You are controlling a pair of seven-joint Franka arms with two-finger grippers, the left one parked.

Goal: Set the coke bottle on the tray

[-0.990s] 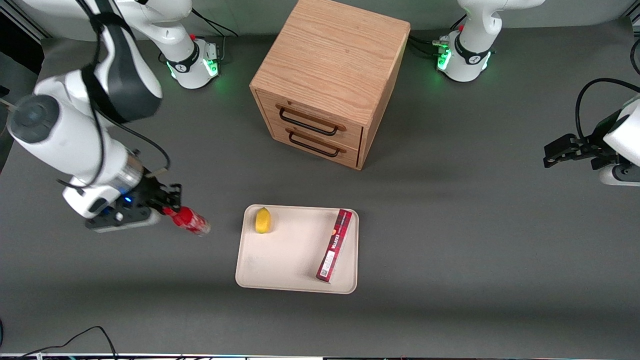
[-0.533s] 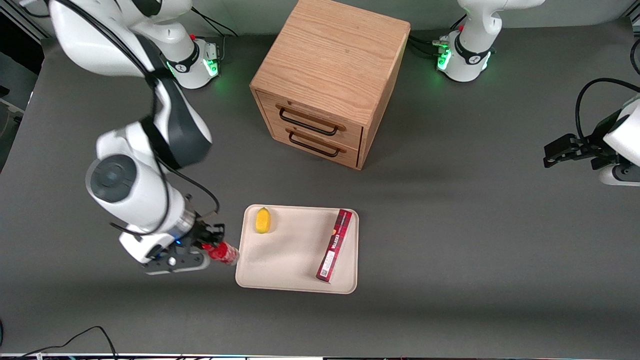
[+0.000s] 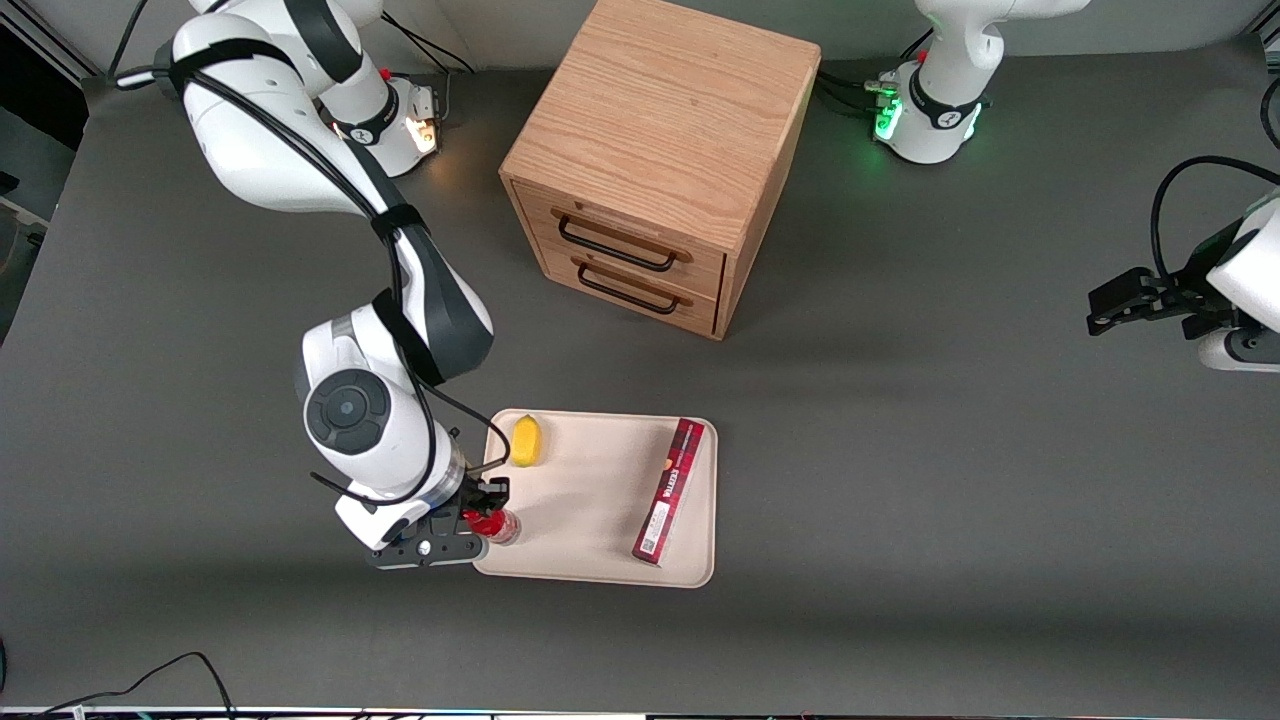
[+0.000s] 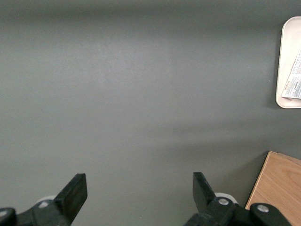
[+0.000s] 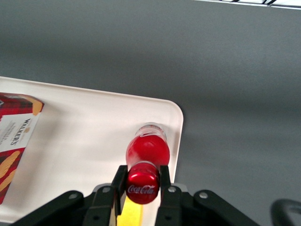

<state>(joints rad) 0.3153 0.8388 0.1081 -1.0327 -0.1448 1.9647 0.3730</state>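
My right gripper [image 3: 487,514] is shut on the red cap of the coke bottle [image 3: 497,524], a small red bottle with white script and a clear base. It holds the bottle over the corner of the beige tray [image 3: 590,540] nearest the front camera, at the working arm's end. In the right wrist view the two black fingers [image 5: 119,181] clamp the cap and the coke bottle [image 5: 146,149] points down at the tray [image 5: 94,122] just inside its rim. I cannot tell whether the base touches the tray.
A yellow lemon [image 3: 526,441] and a long red box [image 3: 669,490] lie on the tray; the red box also shows in the right wrist view [image 5: 14,136]. A wooden drawer cabinet [image 3: 660,160] stands farther from the front camera.
My right gripper has carried the coke bottle from the bare table at the working arm's end, sideways and nearer the front camera, to over the tray's corner.
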